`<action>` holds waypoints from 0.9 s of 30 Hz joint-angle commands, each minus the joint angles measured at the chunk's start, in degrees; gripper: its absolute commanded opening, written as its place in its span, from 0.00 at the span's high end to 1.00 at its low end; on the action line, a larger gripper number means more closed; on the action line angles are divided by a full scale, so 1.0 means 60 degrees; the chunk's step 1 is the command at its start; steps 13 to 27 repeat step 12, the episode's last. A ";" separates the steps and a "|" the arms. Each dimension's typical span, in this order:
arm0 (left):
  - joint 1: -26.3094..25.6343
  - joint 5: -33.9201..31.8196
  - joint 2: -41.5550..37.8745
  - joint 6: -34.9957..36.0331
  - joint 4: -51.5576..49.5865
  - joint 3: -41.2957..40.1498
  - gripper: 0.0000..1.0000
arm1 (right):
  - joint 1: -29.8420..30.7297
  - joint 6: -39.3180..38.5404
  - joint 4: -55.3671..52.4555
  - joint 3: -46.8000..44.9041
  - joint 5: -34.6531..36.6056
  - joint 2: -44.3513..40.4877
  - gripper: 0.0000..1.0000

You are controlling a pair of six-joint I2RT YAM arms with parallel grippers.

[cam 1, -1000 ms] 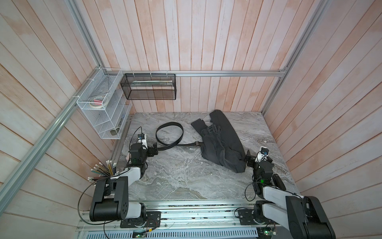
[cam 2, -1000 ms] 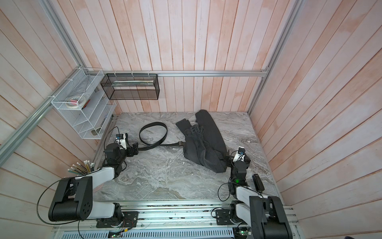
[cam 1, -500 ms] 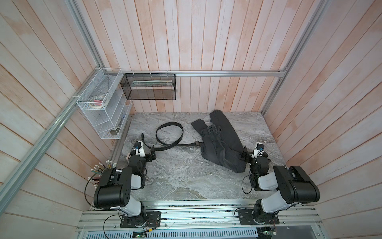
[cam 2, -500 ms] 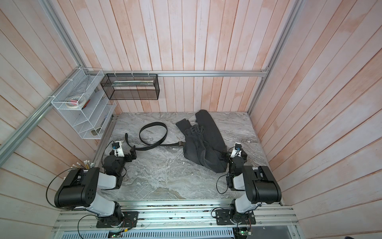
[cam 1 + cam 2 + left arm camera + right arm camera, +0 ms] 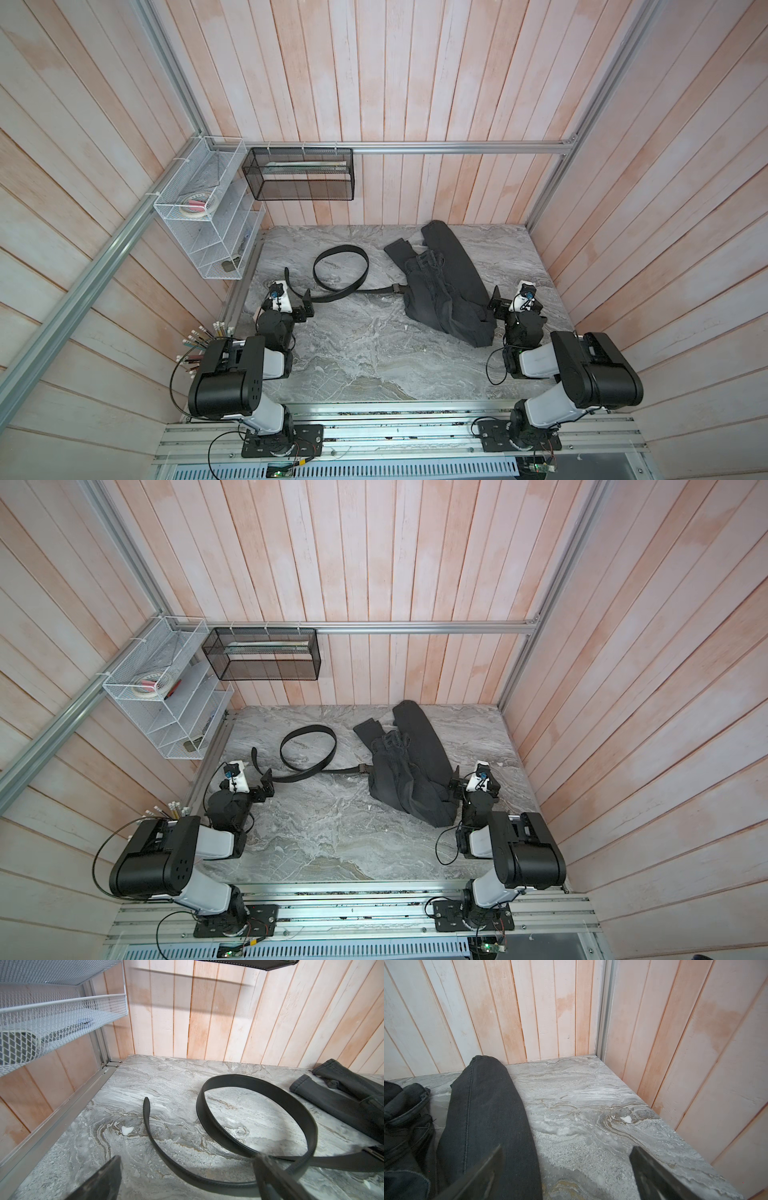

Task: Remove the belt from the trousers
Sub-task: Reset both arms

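Both arms sit low at the near edge of the grey marble table [image 5: 374,357].

My left gripper [image 5: 187,1159] stands wide open and holds nothing. The belt [image 5: 337,294] lies on the table just in front of it. The loose tail curves across the gap between the two fingers in the left wrist view. One finger [image 5: 270,1176] overlaps the strap there, but it does not touch. Beyond that, the belt [image 5: 200,1105] curls into one loop standing on edge. It then runs flat towards the trousers [image 5: 440,291], where its buckle end meets the crumpled waist. I cannot tell whether it is threaded through any loop.

My right gripper [image 5: 566,1148] is also wide open and empty, well apart from the belt. It sits right beside the trousers [image 5: 483,1115], with one finger over a trouser leg.
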 commanded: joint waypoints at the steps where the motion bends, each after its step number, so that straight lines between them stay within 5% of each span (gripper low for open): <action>1: -0.0038 0.0170 0.0064 0.0048 0.0190 0.0109 0.00 | -0.0043 0.0058 0.0151 -0.0025 0.0029 0.0086 0.02; 27: -0.0028 0.0167 0.0070 0.0047 0.0195 0.0112 0.00 | -0.0027 0.0027 0.0122 -0.0010 -0.0012 0.0097 0.02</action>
